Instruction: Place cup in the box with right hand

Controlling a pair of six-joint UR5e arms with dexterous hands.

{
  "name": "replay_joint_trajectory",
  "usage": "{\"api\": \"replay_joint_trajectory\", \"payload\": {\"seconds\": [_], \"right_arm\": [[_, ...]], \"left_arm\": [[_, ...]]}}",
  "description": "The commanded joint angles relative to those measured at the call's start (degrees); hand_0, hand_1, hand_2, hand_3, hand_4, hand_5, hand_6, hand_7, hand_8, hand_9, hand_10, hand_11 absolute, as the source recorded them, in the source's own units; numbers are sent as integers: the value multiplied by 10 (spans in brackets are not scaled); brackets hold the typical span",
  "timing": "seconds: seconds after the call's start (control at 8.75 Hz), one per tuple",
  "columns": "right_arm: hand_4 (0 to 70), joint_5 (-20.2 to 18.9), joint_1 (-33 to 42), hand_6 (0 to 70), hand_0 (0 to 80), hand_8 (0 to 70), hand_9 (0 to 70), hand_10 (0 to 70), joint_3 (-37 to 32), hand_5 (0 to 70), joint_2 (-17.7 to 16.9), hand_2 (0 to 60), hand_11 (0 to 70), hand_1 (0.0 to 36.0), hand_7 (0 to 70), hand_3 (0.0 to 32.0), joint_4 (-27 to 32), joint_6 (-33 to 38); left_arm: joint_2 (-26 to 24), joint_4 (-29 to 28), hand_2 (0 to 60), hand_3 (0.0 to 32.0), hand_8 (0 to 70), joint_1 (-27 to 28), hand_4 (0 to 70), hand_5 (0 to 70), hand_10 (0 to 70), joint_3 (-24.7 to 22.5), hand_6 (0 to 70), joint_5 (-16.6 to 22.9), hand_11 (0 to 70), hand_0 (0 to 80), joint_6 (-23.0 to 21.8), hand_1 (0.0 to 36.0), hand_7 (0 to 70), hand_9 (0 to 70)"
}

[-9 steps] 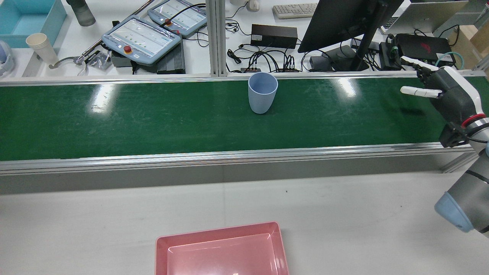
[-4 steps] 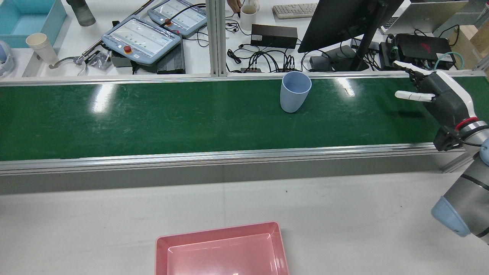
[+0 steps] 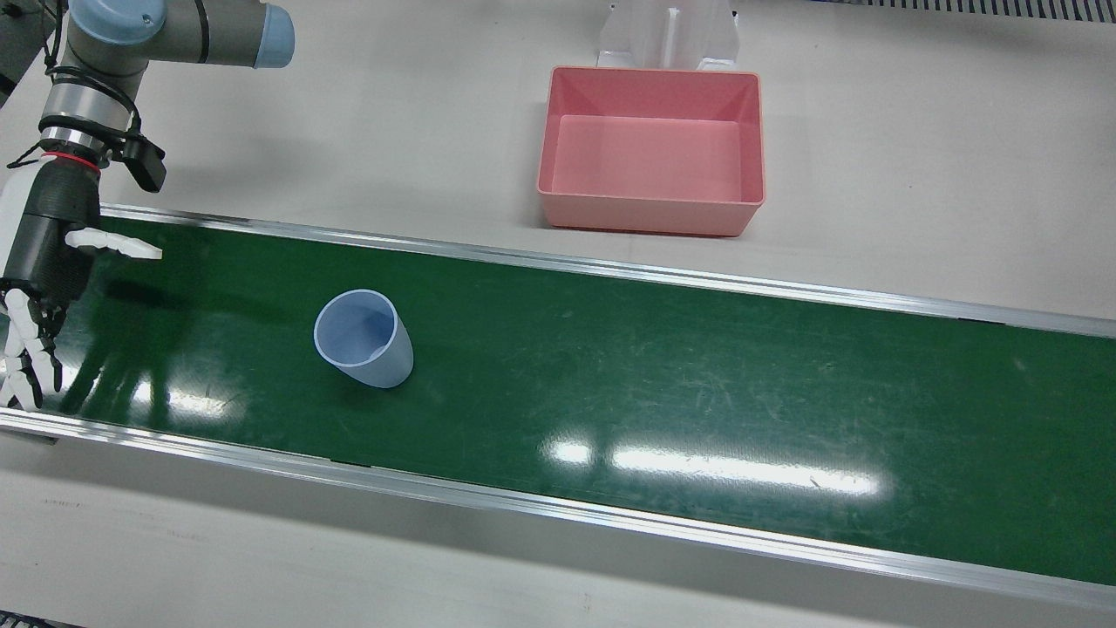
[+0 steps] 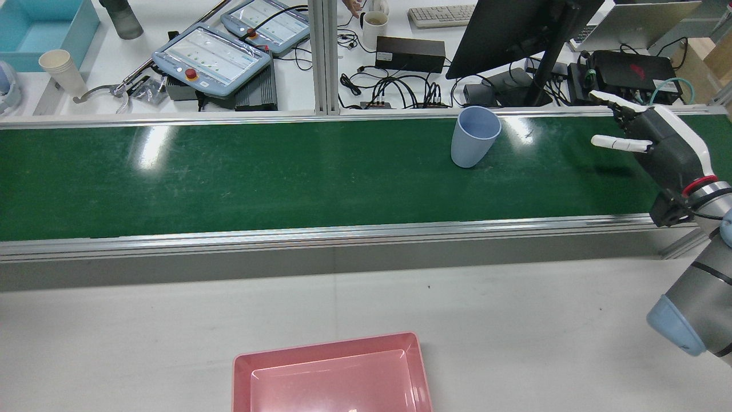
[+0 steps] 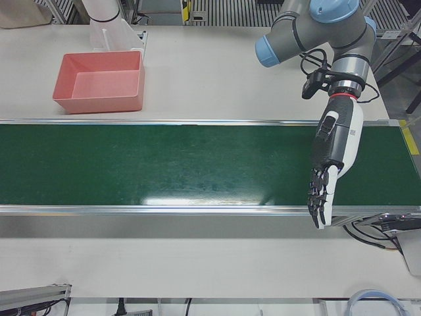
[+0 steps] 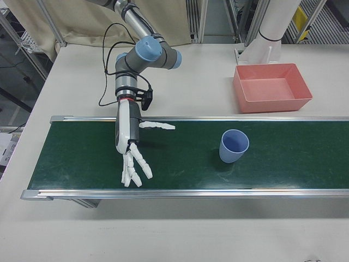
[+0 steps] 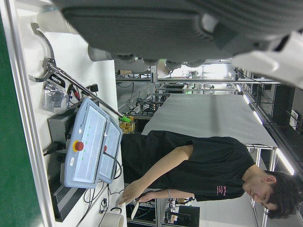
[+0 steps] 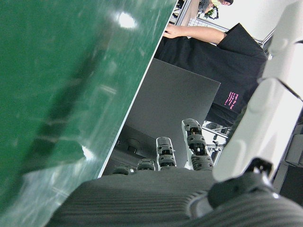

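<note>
So our right hand's fingers (image 6: 132, 170) are spread wide and holding nothing, with the right hand (image 6: 126, 143) hanging over one end of the belt (image 3: 610, 366). Our left hand (image 5: 332, 160) is also splayed and empty over the other end. We see the cup (image 6: 234, 146) upright on the belt, well apart from the right hand. The box (image 3: 651, 149) sits on the tabletop (image 3: 915, 157) beside the belt.

Your left hand (image 5: 334, 158) hangs over the right end of the green belt (image 5: 164, 164), palm side down the belt's width, fingers (image 5: 320, 201) straight and spread, tips reaching past the near rail. It holds nothing. Pink box (image 5: 100, 82) sits on the white tabletop (image 5: 210, 79) beyond the belt, toward the far left corner, empty inside.
</note>
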Motion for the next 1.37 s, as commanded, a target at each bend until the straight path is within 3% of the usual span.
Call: {"api": "replay_joint_trajectory", "payload": {"seconds": [0.0,0.57,1.03,1.14,1.26], "right_arm": [[0,0,-8,43,442,5,22,0,-1,33,2,96,0,128,182,0,0,0],[0,1,-23,43,444,4,22,0,-1,34,3,96,0,130,183,0,0,0],[0,4,-34,53,452,10,36,0,-1,38,7,114,0,142,229,0,1,0],[0,5,-36,78,455,39,108,0,-1,45,8,215,3,167,332,0,1,-1],[2,5,-37,203,392,279,504,123,-3,82,15,600,193,247,700,0,1,-2]], "left_arm": [[0,0,0,0,0,0,0,0,0,0,0,0,0,0,0,0,0,0],[0,0,0,0,0,0,0,0,0,0,0,0,0,0,0,0,0,0],[0,0,0,0,0,0,0,0,0,0,0,0,0,0,0,0,0,0],[0,0,0,0,0,0,0,0,0,0,0,0,0,0,0,0,0,0],[0,0,0,0,0,0,0,0,0,0,0,0,0,0,0,0,0,0]]}}
